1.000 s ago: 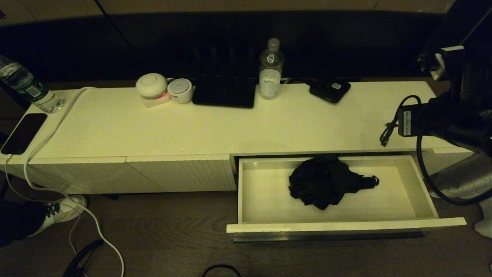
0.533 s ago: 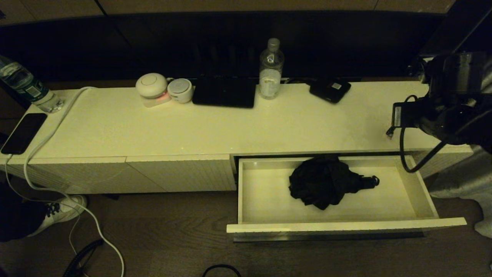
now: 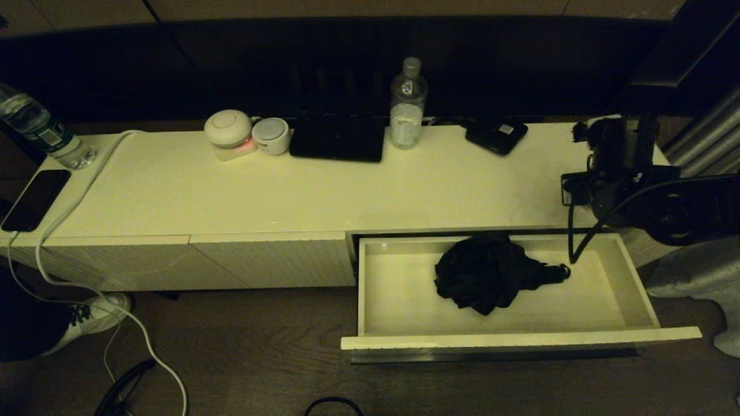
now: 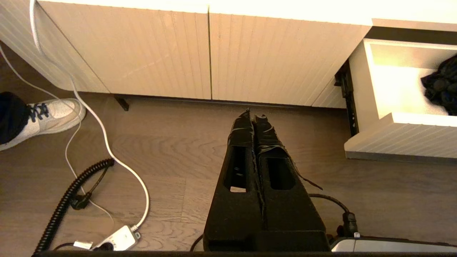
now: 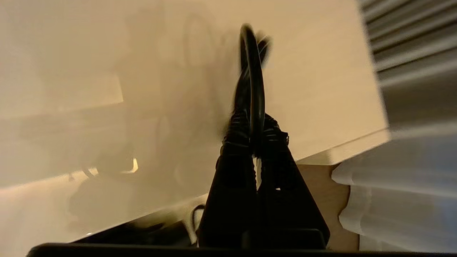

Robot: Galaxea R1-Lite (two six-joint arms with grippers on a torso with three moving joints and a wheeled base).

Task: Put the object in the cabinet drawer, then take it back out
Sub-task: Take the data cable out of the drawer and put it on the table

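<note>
The cabinet drawer stands pulled out at the right of the white cabinet, and its ribbed front also shows in the left wrist view. A crumpled black object lies inside on the drawer's white floor, with nothing touching it; one edge of the object shows in the left wrist view. My right gripper hovers over the right end of the cabinet top, behind the drawer. It is shut on a black cable loop, held between its fingers. My left gripper is shut and empty, low over the wooden floor.
On the cabinet top stand a water bottle, a flat black device, a small black box and two white round gadgets. At the left end are a phone, another bottle and a white cable. A shoe is on the floor.
My right arm has swung left and come in over the right end of the cabinet top. The drawer and the black object have not moved.
</note>
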